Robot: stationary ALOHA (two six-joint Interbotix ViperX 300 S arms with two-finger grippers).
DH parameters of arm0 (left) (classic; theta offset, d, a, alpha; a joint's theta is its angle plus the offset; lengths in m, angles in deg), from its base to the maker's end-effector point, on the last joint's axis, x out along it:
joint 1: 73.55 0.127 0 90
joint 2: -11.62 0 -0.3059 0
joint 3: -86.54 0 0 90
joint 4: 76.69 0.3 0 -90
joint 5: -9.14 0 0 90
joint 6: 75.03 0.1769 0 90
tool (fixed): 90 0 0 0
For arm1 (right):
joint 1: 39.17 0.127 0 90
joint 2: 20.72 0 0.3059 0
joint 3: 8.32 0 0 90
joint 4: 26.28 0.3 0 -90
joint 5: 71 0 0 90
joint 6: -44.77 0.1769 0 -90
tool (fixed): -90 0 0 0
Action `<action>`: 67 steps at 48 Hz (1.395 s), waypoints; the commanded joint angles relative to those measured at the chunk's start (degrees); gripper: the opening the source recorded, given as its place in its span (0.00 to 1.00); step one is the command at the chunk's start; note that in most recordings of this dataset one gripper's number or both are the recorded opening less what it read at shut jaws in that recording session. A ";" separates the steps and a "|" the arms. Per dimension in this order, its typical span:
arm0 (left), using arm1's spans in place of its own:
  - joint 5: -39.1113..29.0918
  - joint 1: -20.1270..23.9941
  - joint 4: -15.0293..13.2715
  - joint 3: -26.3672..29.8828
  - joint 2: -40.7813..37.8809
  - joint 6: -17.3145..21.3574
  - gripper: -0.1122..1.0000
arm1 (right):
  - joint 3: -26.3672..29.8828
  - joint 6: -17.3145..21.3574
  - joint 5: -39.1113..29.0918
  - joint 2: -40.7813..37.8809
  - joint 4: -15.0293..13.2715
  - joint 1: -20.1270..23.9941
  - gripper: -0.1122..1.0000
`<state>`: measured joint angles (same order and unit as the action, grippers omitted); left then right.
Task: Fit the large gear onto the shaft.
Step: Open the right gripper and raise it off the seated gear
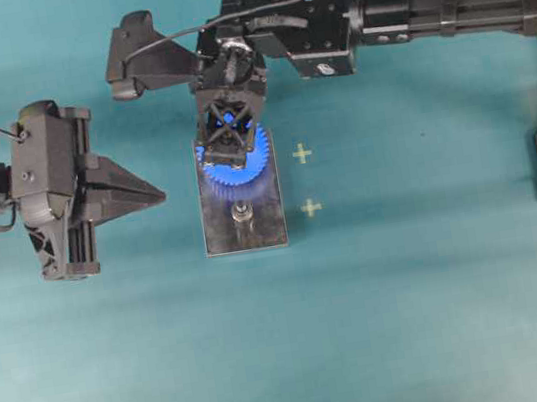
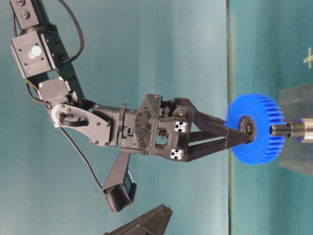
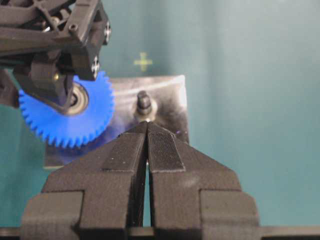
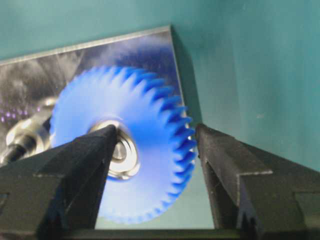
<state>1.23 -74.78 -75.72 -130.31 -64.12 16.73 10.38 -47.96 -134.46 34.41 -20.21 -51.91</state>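
A large blue gear (image 4: 145,145) is seen lying over the far end of a grey steel plate (image 1: 268,229) on a teal table (image 1: 418,320). It is straddled from above by the right gripper (image 4: 155,137), whose fingers are spread wide: one fingertip (image 4: 107,135) is placed at the gear's silver hub and the other is kept just outside the toothed rim, so no grip is shown. The left gripper (image 3: 146,125) is held fully closed and empty, pointed at a bare silver shaft (image 3: 144,102) left standing beside the gear.

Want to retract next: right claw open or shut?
Open. On the right claw the fingers stand wide apart: one across the hub of the large gear, the other beyond its teeth.
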 commanded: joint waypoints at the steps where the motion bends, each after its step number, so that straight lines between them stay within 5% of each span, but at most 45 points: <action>1: 0.44 -0.09 0.09 0.70 0.62 -0.09 0.10 | 1.41 0.44 -0.26 1.41 -0.26 -0.62 0.70; 29: 0.53 -0.09 0.09 0.00 0.62 -0.26 0.10 | 0.88 -0.09 -1.85 3.96 -1.32 -1.23 0.70; 67: 1.05 0.00 0.09 0.09 0.35 -0.44 0.10 | -8.53 0.53 3.96 6.50 -1.32 -0.18 0.70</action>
<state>1.67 -74.78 -75.72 -131.10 -64.03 16.47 1.59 -47.96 -130.76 38.89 -21.44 -52.26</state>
